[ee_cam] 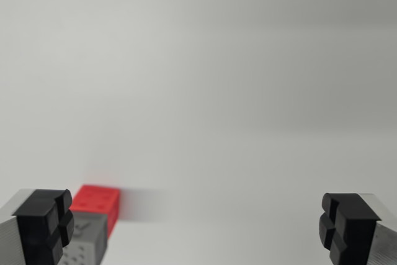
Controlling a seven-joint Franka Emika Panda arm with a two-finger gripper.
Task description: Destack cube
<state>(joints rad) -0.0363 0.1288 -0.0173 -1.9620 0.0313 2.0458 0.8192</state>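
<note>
- The fingers (198,228) are standing wide apart, one black pad (44,224) showing at the wrist view's left and the other at the right, with nothing between them.
- The red cube (96,202) is sitting low at the wrist view's left, just beside the left pad and partly tucked behind it.
- A grey cube (84,246) is showing right in front of the red one, nearer the camera, with dark marks on its face; the two are touching or very nearly so.
- Which cube is resting on which is hard to tell from this angle, since the bottom edge of the picture is cutting the grey one off.
- The pale table (236,91) is filling the rest of the view, bare and blurred.
- The stack is lying well off the centre line of the fingers, so, as I read it, the approach is not lined up yet.
- The risk from here: closing now would be catching only air.
- A straight descent could be bringing the left pad down onto the cubes, knocking the stack over or shoving it across the table.
- A grasp set too low could be gripping both cubes together, so nothing gets separated.
- A sideways shift toward the left looks needed first.
</note>
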